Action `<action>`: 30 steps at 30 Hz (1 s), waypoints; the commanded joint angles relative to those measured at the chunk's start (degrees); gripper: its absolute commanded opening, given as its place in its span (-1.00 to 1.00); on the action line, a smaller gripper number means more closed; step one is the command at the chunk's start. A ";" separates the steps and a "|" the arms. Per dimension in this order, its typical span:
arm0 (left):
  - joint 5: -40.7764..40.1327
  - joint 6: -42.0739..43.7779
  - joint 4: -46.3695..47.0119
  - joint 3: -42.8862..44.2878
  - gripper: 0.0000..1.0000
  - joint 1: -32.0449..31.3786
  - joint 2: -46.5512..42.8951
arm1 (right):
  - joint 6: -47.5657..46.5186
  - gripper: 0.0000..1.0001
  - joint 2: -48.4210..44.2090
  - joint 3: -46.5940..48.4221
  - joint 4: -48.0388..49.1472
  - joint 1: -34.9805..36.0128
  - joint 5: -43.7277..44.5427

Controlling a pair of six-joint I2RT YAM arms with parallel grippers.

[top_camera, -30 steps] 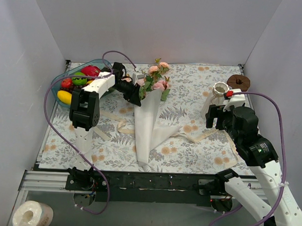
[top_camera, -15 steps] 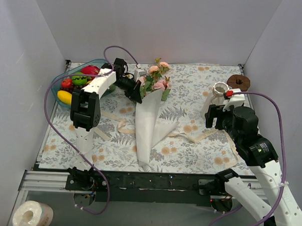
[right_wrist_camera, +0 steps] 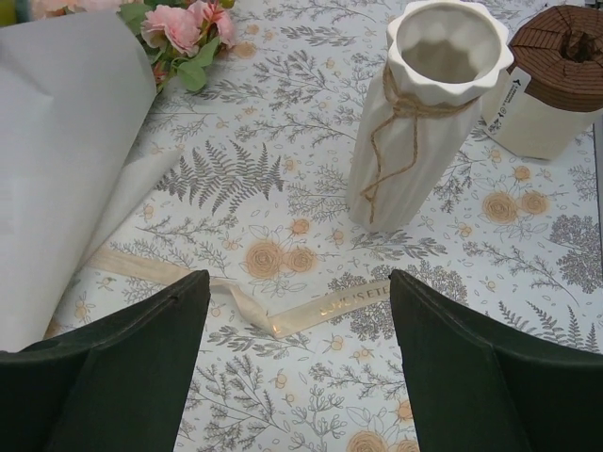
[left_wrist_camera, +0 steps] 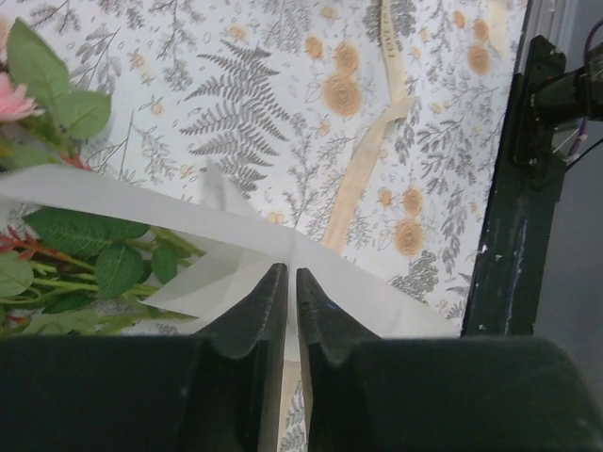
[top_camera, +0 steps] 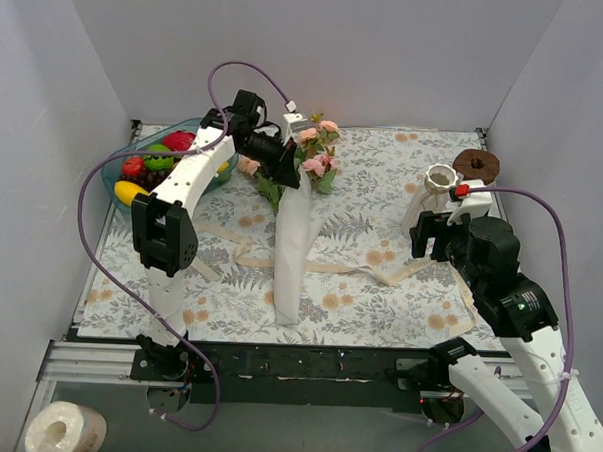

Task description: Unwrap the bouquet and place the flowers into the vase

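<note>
The bouquet's white paper [top_camera: 288,250] hangs as a narrow strip from my left gripper [top_camera: 288,173], which is shut on its top edge above the cloth. In the left wrist view the jaws [left_wrist_camera: 290,282] pinch the paper [left_wrist_camera: 396,301], with green leaves [left_wrist_camera: 85,254] to the left. The flowers [top_camera: 316,153], pink roses with leaves, lie just behind and beside the gripper. The white vase [top_camera: 439,180] stands upright at the right; my right gripper [top_camera: 426,229] hovers open just in front of it. From the right wrist view, the vase [right_wrist_camera: 415,122] is ahead of the open jaws [right_wrist_camera: 300,282].
A cream ribbon [top_camera: 360,271] trails loose across the floral cloth [right_wrist_camera: 320,306]. A bowl of fruit [top_camera: 149,164] sits at the back left. A white cylinder with a brown top [top_camera: 476,164] stands behind the vase. The black table rail [left_wrist_camera: 513,188] marks the near edge.
My left gripper closed on the paper's top edge and rose toward the back, pulling the paper up into a narrow hanging strip. The right arm barely moved.
</note>
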 commanded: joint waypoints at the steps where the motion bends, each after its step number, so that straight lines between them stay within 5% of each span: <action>1: 0.04 -2.32 0.49 0.18 -0.71 -2.35 -5.60 | 0.51 0.68 -0.80 -0.16 3.08 0.15 -0.92; 4: -0.13 -3.99 -0.56 2.56 -0.28 -3.06 -5.78 | 0.51 0.68 -1.06 -0.16 2.81 0.15 -0.75; 6: -0.39 -4.61 -0.48 2.83 0.19 -3.06 -6.13 | 0.59 0.68 -1.24 -0.25 2.64 0.06 -0.66; 10: -3.90 -4.79 2.85 -3.92 0.51 -3.06 -8.58 | 0.68 0.71 -1.77 -0.86 2.46 0.06 -0.49; 14: -9.18 -4.35 9.09 -13.15 0.53 -1.31 -9.73 | 0.77 0.73 -2.21 -1.13 2.11 0.15 -0.66; 21: 1.00 5.76 4.53 -13.34 0.53 7.21 -4.29 | 0.42 0.74 -2.47 -1.30 1.85 0.15 -1.19; 30: 5.75 11.82 2.25 -16.41 0.49 9.07 -0.95 | 0.86 0.73 -2.56 -2.36 2.20 0.15 -1.36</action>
